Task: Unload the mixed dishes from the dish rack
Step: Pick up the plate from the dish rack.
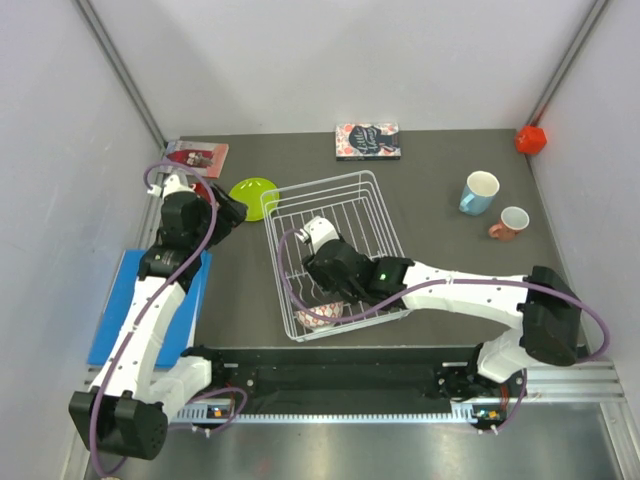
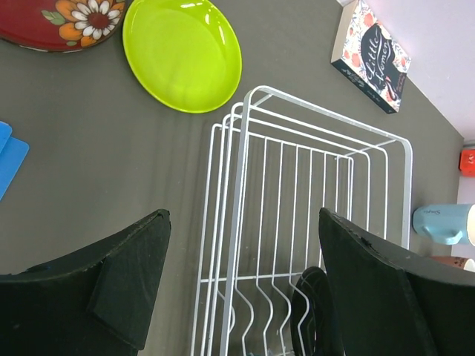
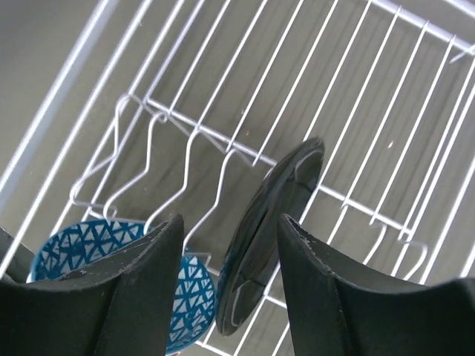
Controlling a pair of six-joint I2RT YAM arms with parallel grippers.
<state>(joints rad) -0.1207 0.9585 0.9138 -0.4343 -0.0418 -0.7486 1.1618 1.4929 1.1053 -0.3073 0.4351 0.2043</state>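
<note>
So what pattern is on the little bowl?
The bowl is blue with white criss-cross lines; right wrist view.

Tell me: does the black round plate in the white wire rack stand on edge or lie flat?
On edge. The black round plate rises edge-on from the floor of the white wire rack, between its prongs.

Blk plate (image 3: 271, 222), bowl (image 3: 70, 245) in rack (image 1: 340, 215).

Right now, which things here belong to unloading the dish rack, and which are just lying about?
Part of the job: dish rack, with the black plate and blue patterned bowl inside it; already out: lime-green plate, red floral plate, light-blue mug, salmon-pink mug.

Lying about: floral-cover book, red book, red cube, blue mat.
</note>
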